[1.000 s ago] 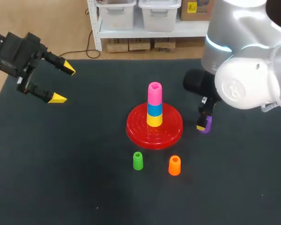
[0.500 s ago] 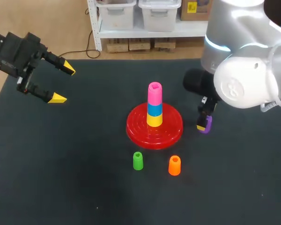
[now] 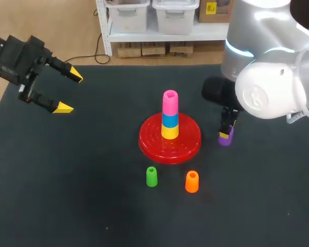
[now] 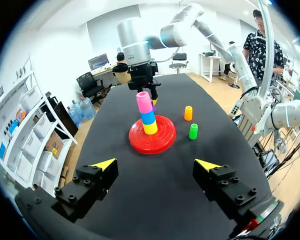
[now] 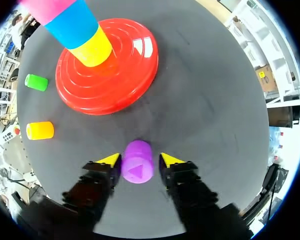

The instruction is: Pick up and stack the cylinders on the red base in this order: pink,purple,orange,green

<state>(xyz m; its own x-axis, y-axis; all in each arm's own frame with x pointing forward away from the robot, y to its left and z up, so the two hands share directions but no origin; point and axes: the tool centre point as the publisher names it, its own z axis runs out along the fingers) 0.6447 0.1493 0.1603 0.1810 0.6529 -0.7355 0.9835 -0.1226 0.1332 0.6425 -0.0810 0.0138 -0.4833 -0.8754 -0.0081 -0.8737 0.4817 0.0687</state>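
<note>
The red base [image 3: 188,146] stands mid-table with a yellow, a blue and a pink cylinder [image 3: 170,102] stacked on it. To the right of the base, the purple cylinder [image 3: 225,139] stands on the mat. My right gripper [image 3: 226,131] is down over it. In the right wrist view both fingers are closing in on the purple cylinder [image 5: 137,162] from its two sides. The green cylinder [image 3: 151,176] and orange cylinder [image 3: 192,181] stand in front of the base. My left gripper [image 3: 69,92] hangs open and empty at the far left.
The black mat [image 3: 67,195] covers the whole table. Its left half and front hold nothing but the two loose cylinders near the base. My bulky right arm [image 3: 270,87] hangs over the right side.
The right gripper's fingers have closed in from wide open towards the purple cylinder. The left arm has not moved.
</note>
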